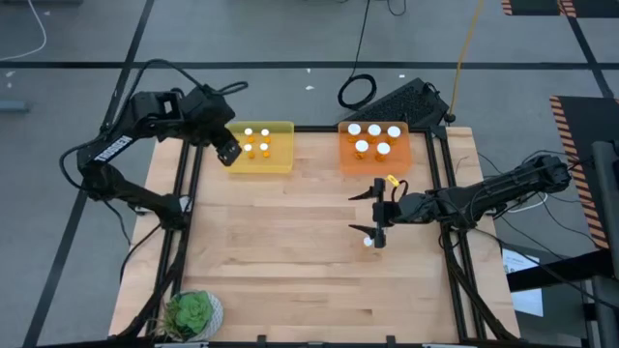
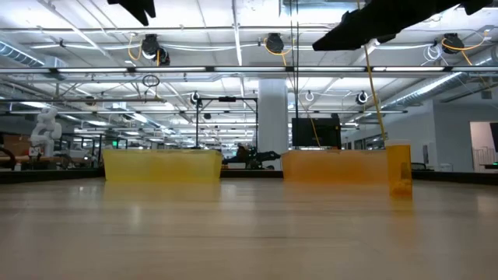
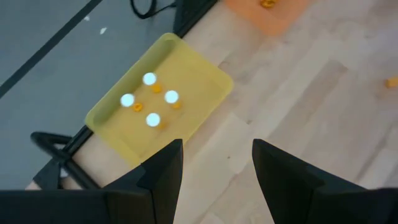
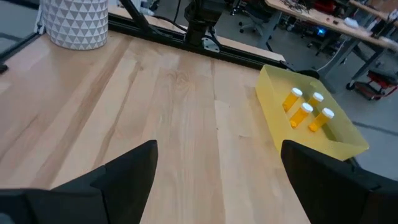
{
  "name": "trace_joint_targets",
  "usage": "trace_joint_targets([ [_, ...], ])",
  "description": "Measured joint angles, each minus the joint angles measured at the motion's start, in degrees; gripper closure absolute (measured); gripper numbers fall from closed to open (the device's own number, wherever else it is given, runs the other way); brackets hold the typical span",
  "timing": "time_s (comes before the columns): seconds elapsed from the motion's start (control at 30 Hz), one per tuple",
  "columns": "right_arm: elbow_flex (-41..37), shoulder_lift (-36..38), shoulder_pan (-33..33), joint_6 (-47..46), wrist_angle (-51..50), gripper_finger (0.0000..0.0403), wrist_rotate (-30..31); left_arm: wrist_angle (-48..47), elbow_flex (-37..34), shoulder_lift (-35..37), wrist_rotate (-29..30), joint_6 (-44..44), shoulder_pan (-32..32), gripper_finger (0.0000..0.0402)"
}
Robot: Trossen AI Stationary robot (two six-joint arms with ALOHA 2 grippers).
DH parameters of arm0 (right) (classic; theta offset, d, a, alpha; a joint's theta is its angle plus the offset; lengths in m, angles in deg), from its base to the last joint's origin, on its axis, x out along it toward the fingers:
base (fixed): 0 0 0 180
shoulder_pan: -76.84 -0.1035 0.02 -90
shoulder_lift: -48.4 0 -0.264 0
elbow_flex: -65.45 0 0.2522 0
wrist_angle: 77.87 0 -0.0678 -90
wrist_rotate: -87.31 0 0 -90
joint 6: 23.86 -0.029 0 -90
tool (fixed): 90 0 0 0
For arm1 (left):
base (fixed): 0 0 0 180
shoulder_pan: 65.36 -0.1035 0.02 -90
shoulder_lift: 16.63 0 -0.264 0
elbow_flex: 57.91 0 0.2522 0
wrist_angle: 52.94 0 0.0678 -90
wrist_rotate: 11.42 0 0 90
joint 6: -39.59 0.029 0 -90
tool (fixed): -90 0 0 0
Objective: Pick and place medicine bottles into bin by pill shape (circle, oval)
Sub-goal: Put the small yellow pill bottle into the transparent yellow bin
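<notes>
Amber bottles: four in yellow bin (image 1: 261,148), five in orange bin (image 1: 374,145), one (image 1: 368,241) on table (image 1: 280,251) | right gripper (image 1: 378,215) over it, fingers spread wide | left gripper (image 1: 226,149) by yellow bin, parted, empty

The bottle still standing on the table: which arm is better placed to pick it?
Probably the right. The right gripper hangs open beside the lone medicine bottle, while the left gripper, also open, sits far off at the yellow bin.
</notes>
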Motion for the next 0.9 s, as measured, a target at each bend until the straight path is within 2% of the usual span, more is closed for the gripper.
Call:
trace_joint_targets([
  [0.23,0.0,0.8,-0.32,-3.08,-0.8,0.0065,-0.15,0.0,0.0,0.62,1.78,0.7,5.14,0.0204],
  [0.33,0.0,3.07,-0.86,-6.13,-3.53,0.0065,-2.57,0.03,0.0,0.52,2.19,0.67,6.84,0.0204],
  [0.43,0.0,6.49,-2.05,-10.87,-9.23,0.0071,-4.36,0.05,-0.02,0.52,2.21,1.29,8.73,0.0204],
  [0.7,0.02,16.07,-7.59,-22.46,-25.6,0.0095,-4.47,1.76,0.0,0.54,2.14,4.17,12.59,0.0204],
  [0.9,0.04,20.67,-11.98,-28.94,-35.01,0.0105,-5.5,4.28,-0.02,0.52,2.06,5.46,14.46,0.0204],
])
